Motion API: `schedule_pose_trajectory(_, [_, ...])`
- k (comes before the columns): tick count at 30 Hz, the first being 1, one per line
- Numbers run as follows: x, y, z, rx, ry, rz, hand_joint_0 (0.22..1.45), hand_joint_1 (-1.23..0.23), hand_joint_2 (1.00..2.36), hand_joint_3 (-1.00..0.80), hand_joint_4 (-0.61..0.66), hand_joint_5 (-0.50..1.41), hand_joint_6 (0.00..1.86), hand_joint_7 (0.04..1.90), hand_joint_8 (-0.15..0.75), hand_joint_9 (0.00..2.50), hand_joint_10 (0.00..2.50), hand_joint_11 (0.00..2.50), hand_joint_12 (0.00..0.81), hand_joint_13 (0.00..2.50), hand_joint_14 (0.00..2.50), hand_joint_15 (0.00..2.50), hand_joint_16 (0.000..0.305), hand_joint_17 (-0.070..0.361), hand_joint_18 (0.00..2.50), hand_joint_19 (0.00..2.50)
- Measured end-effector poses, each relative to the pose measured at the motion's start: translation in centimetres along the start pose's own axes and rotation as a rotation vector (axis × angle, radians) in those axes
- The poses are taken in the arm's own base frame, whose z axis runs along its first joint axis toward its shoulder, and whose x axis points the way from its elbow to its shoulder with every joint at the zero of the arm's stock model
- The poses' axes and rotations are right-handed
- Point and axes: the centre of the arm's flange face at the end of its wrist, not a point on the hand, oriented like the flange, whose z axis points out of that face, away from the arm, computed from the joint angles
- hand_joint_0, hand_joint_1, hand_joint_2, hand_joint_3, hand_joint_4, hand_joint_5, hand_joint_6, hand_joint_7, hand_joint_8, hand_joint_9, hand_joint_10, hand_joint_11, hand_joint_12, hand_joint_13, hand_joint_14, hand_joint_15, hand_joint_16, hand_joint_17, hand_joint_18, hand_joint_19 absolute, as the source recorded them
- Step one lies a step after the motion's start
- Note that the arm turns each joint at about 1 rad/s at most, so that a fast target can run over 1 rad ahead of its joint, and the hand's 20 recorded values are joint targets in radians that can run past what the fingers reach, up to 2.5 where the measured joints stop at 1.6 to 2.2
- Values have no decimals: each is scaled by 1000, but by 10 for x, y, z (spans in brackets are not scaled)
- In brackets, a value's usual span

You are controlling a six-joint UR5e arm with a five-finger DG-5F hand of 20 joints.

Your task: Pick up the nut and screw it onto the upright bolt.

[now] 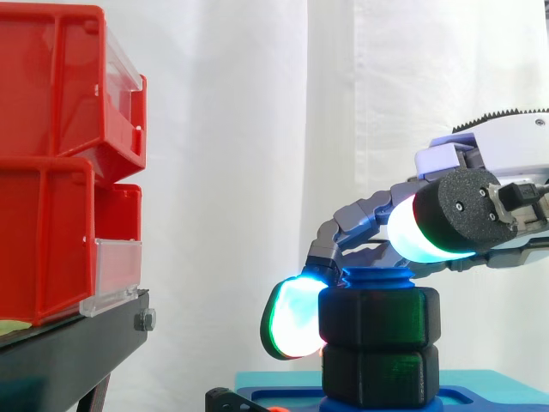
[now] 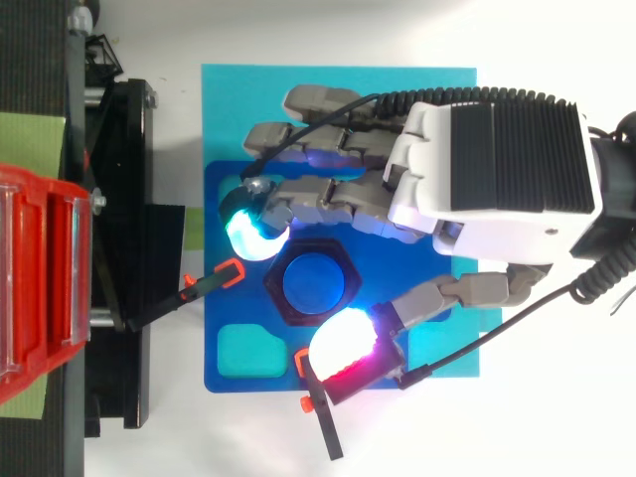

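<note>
Judged mid-screwing: found nut [image 1: 377, 316] sitting on upright bolt [image 1: 377, 279] at lower centre, blue threads showing above it; pickup done, tightening probably left. Noted robot hand [image 2: 492, 164] partly open over nut, one pad beside it, the other raised clear. Logged red bins [image 1: 51, 163] upper left; cannot tell contents.

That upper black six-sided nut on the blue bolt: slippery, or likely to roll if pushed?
The upper black six-sided nut probably won't roll or tip: its sides are flat and it sits round the blue bolt. Those flats likely give the hand purchase. It looks rigid, perhaps light plastic.
</note>
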Motion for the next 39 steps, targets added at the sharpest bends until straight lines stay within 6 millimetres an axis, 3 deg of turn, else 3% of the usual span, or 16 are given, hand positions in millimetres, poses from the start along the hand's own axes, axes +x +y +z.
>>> schedule_pose_trajectory(16, [-3, -10, -3, 17, 11, -1, 501, -408, 1000, -500, 181, 34, 504, 1187, 250, 922, 0, 0, 282, 383, 0, 0, 40, 90, 35, 0])
schedule_pose_trajectory(39, [-8, -19, -4, 24, 8, 0, 507, -423, 1000, -500, 118, 72, 504, 1288, 216, 1144, 0, 0, 255, 535, 0, 0, 37, 83, 219, 0])
